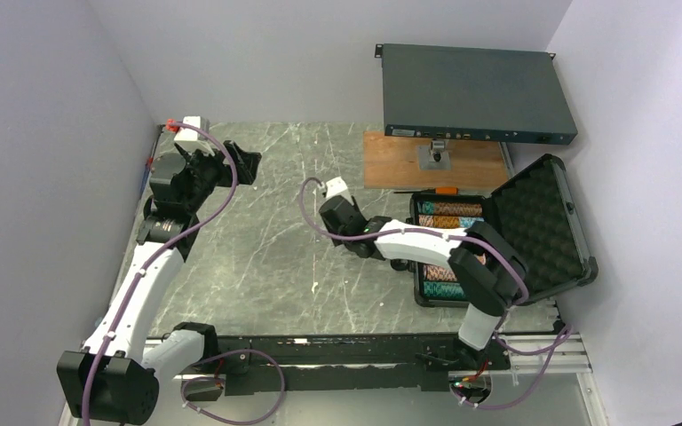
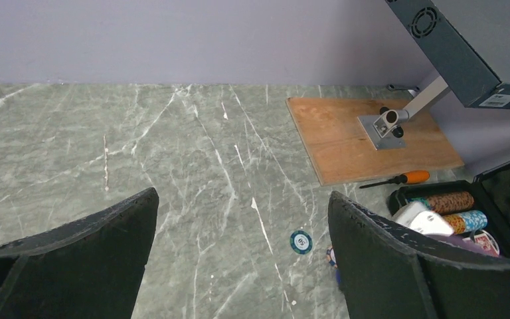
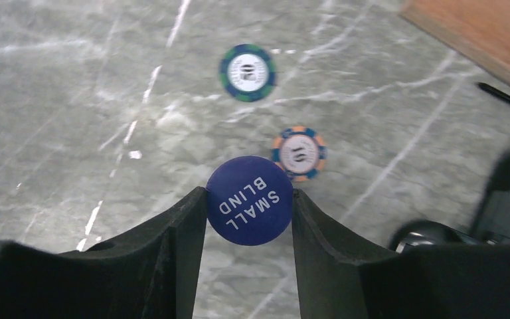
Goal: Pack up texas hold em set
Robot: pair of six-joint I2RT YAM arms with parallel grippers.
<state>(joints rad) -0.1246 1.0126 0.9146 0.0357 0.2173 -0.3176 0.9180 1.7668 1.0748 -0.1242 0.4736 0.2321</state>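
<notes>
Visibly, open case [image 1: 540,226], chip rows [image 1: 448,211] inside

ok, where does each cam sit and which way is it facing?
Top external: above, behind the bases, looking down at the table; left arm, right arm and the open case show.
Left wrist: looks across the table toward the wooden board; left gripper open in the foreground.
Right wrist: looks down; right gripper holds the SMALL BLIND button.
Both wrist views share the green-edged chip.
</notes>
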